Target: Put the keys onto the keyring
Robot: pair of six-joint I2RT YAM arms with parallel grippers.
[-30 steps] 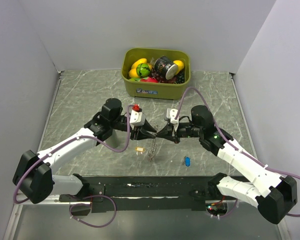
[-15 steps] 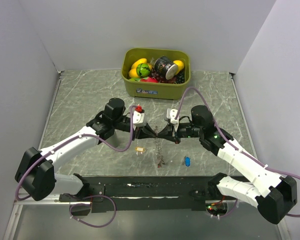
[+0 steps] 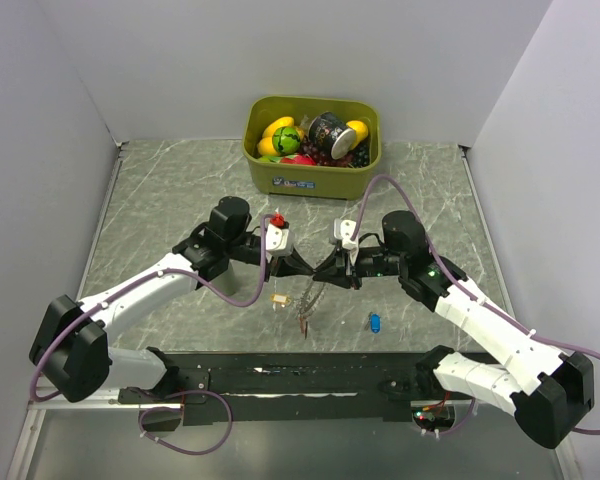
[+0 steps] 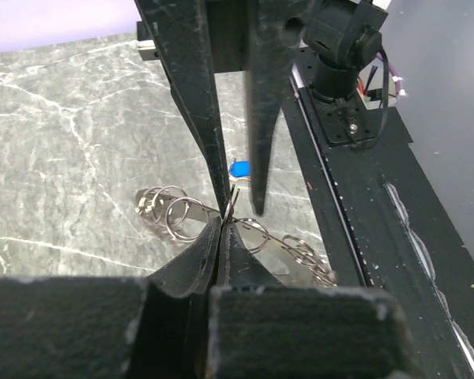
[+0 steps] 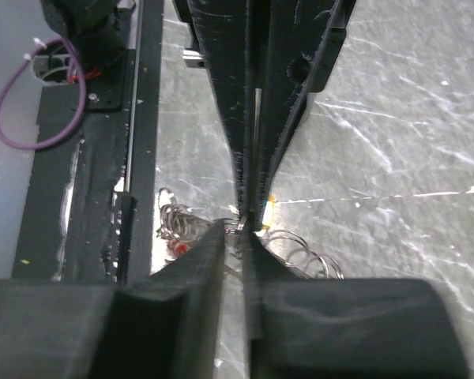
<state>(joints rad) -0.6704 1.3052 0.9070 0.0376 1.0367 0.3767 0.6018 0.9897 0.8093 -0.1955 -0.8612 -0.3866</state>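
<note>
Where the two arms meet tip to tip above the table (image 3: 160, 200), the left gripper (image 3: 301, 268) and the right gripper (image 3: 322, 272) point straight at each other, their fingertips almost touching. The keyring (image 3: 304, 306), a silvery chain of linked loops, hangs down from that meeting point. In the wrist views its lower loops hang in loose coils above the table, under and to either side of the fingertips. In its own wrist view the left fingers (image 4: 191, 264) are pressed together with only a dark seam between them. A thin sliver of the keyring's metal is nipped at their very tip and sticks out beyond it. The right fingers (image 4: 199, 95) stand a narrow slit apart, and that sliver rises into the slit. I cannot tell whether they pinch it or merely flank it. The yellow key (image 3: 279, 298) lies on the table just outside the left fingers, close beside the hanging chain and not threaded on it. The blue key (image 3: 374, 322) lies well apart on the right gripper's side, and from the left wrist it shows through the gap between the right fingers. A spot of red (image 5: 176, 249) sits among the coils just outside the right fingers. It is too small to tell whether it is the red key. The olive-green bin (image 3: 280, 178) of mixed objects stands well beyond both sets of fingertips.
</note>
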